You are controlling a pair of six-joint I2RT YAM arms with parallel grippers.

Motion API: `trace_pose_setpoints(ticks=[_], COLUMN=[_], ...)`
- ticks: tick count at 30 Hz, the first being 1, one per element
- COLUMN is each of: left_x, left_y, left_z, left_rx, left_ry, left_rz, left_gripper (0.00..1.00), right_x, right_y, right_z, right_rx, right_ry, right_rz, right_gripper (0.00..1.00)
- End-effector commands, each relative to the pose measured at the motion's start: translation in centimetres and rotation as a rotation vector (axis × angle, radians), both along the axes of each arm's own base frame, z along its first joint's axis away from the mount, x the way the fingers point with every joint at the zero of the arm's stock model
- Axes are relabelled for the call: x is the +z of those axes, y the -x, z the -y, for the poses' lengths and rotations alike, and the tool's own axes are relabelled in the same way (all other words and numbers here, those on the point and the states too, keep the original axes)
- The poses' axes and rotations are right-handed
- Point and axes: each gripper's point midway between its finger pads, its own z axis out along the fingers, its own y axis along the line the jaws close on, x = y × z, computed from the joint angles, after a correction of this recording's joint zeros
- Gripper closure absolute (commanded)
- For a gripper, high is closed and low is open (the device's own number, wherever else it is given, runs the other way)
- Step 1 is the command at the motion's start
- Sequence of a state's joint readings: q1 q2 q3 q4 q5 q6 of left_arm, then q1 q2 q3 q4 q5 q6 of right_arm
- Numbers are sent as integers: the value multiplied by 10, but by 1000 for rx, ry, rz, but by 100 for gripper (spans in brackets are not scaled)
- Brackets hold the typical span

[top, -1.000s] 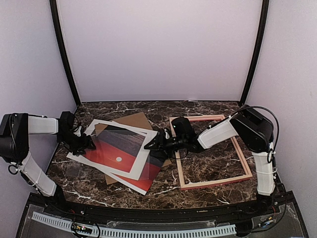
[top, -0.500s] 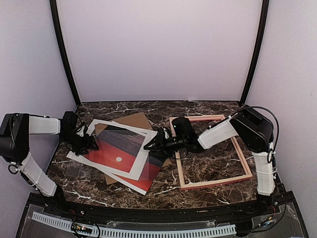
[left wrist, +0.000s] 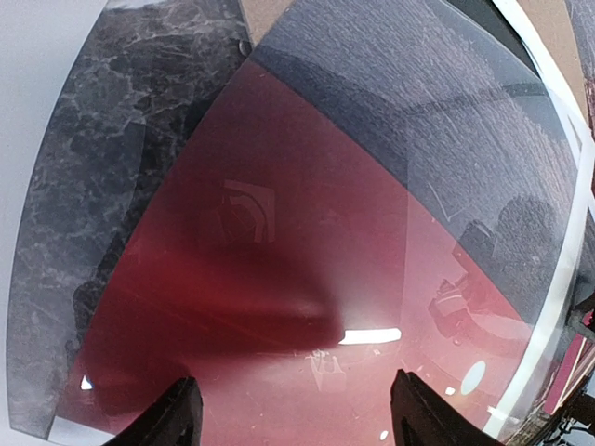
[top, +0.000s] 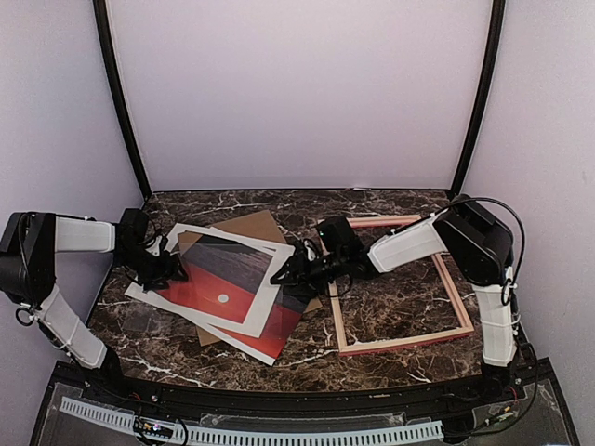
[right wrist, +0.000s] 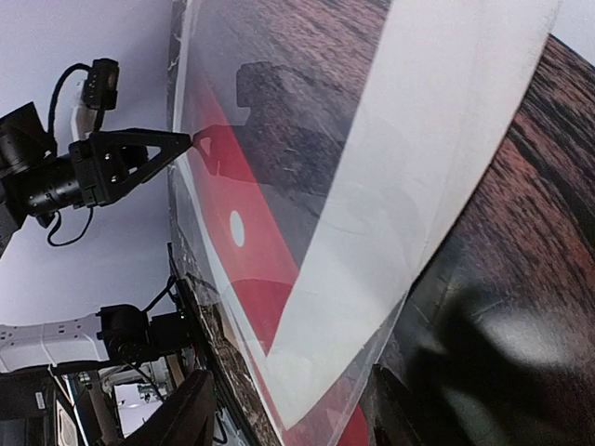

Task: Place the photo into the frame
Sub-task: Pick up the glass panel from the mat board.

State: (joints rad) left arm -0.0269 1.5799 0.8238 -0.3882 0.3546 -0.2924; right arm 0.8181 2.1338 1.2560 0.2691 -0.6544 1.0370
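The photo [top: 223,276], a red sunset with a small white sun and a white border, lies tilted on the marble table [top: 390,311], left of centre. My left gripper [top: 165,269] is open at its left edge; in the left wrist view the gripper [left wrist: 297,413] hovers low over the glossy red print [left wrist: 307,232], its fingers well apart. My right gripper [top: 284,272] is open at the photo's right edge; in the right wrist view the gripper [right wrist: 297,409] has the white border [right wrist: 409,186] between its fingers. The pink wood frame [top: 459,307] lies flat on the right, with marble showing inside it.
A brown cardboard board [top: 251,226] lies under the photo's far side. A second red and white sheet [top: 271,334], with a clear sheet over it, sticks out below the photo toward the front. Black posts and pale walls close in the table.
My left gripper has slid a little to the right, onto the photo's left edge. My right gripper has barely moved. The photo and the frame lie as before.
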Motion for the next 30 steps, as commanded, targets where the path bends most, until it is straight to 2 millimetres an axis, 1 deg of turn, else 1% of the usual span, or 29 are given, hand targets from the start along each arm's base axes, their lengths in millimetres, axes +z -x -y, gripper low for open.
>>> trace_pose_setpoints(ticks=[1,8,13,22,30], left_x=[-33,-30,-26,-28,-26], left_y=[47,50,53,64,73], left_z=[6,12,17,34,47], left_rx=[-8,10,26,46,58], left_ry=[2,27,42,81,97], left_rz=[-197,-191,-178,-181,-169], left_gripper=[28,28,28,29,30], right_x=[-17,-25,-28,-38,-40], right_y=[-4,-5,0,20,40], right_z=[6,20,25,24,23], right_rx=[-50,-108,-117,-113,-102], right_ry=[75,140,177,213,233], right_rz=[-3,-17,-25,-73,-100], right_gripper=[44,42,41,39,38])
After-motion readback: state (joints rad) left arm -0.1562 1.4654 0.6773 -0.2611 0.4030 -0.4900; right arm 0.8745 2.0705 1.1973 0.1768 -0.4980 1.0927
